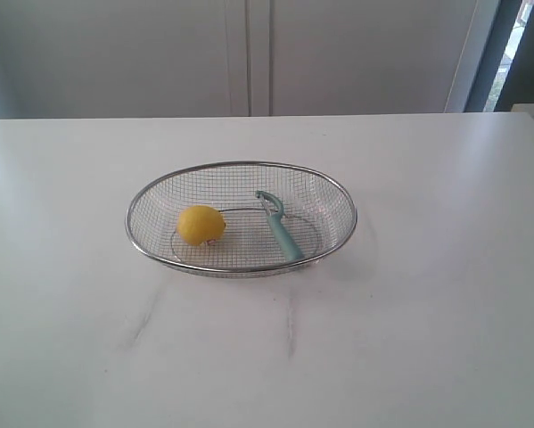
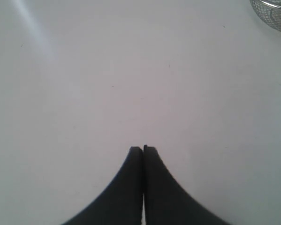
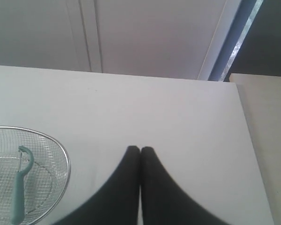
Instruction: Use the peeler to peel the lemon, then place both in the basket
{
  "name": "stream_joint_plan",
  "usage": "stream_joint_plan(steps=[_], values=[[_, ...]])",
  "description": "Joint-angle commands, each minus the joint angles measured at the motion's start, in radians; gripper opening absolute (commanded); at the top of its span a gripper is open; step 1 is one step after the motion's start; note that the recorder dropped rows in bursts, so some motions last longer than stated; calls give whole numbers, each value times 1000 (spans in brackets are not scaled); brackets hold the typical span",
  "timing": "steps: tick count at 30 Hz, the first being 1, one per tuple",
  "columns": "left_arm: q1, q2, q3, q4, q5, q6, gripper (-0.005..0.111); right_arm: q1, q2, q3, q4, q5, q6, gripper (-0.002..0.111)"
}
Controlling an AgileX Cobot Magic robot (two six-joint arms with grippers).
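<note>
The silver wire-mesh basket [image 1: 342,198] sits mid-table. Inside it, on the left, lies the yellow lemon [image 1: 201,225]; the teal-handled peeler [image 1: 281,229] lies on the right, blade head toward the back. Neither arm shows in the exterior view. In the left wrist view my left gripper [image 2: 143,149] is shut with nothing held, over bare white table, and only a corner of the basket [image 2: 271,11] shows far off. My right gripper [image 3: 140,149] is also shut and empty; the basket rim [image 3: 65,159] and the peeler [image 3: 19,187] appear to its side, apart from it.
The white table [image 1: 427,339] has faint grey streaks in front of the basket. Pale cabinet doors [image 1: 249,53] stand behind the far edge, and the table's right edge [image 3: 253,154] runs near the right gripper.
</note>
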Motion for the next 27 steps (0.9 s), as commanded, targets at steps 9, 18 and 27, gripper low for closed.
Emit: stream_joint_plan(steps=[9, 18, 27], values=[[3, -4, 7, -1, -4, 0, 0, -117, -220, 355, -13, -159, -3, 0], [3, -4, 7, -1, -4, 0, 0, -166, -377, 596, -9, -327, 1, 0], [3, -4, 7, -1, -4, 0, 0, -166, -593, 775, -9, -329, -2, 0]])
